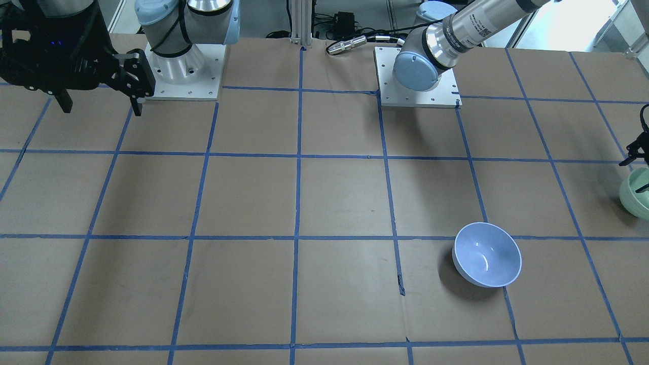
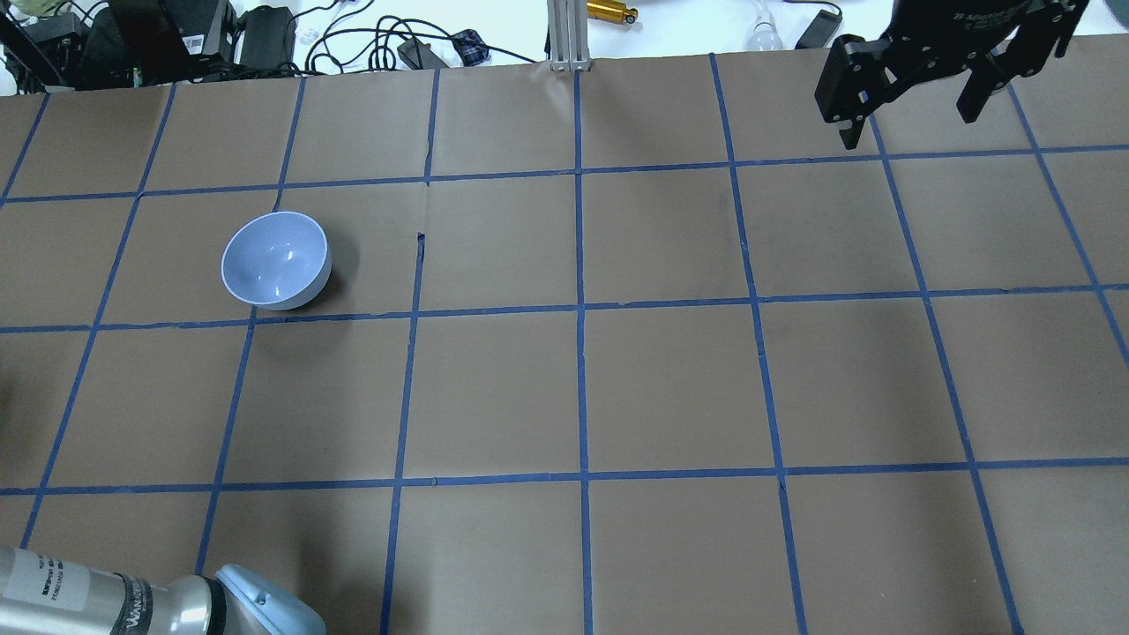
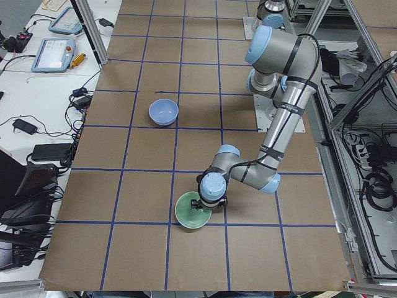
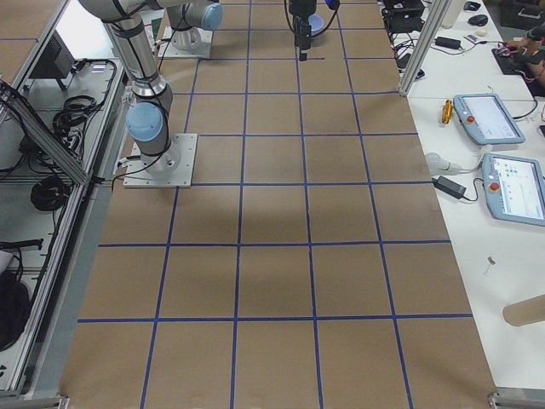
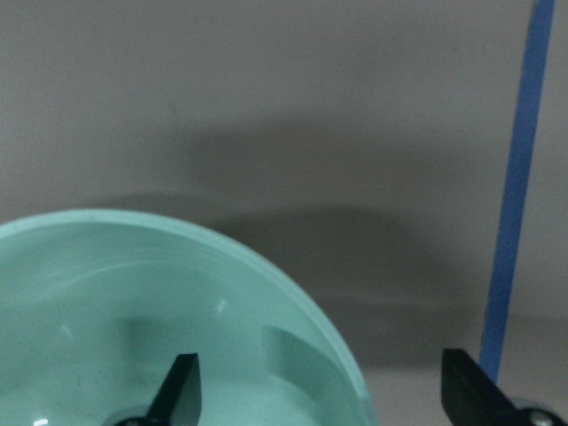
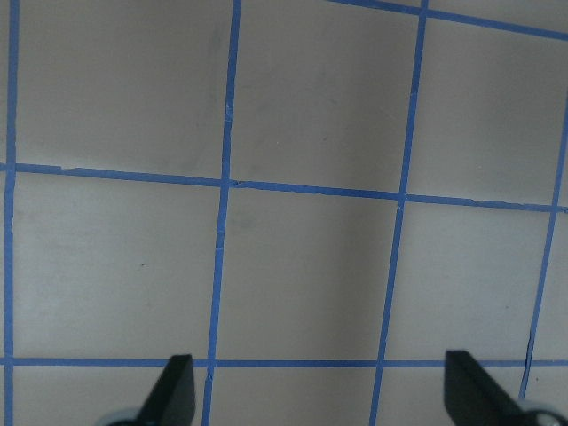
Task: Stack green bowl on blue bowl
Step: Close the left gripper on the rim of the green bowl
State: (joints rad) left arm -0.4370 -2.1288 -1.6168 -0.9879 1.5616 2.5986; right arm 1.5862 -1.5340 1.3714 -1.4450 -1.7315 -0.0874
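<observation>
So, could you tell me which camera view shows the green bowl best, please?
Exterior left: nearly the whole green bowl shows there, upright, with the arm just over its rim. Front-facing catches only a part of it at the picture's right edge. The left wrist view shows a close piece of rim, the left gripper astride it. The other views miss it.

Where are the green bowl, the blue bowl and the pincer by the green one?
Green bowl (image 3: 191, 218): exterior left view, its inside.
Blue bowl (image 2: 273, 258): overhead exterior view, its inside.
Left pincer (image 5: 324, 386): left wrist view, midway between its fingertips.
</observation>
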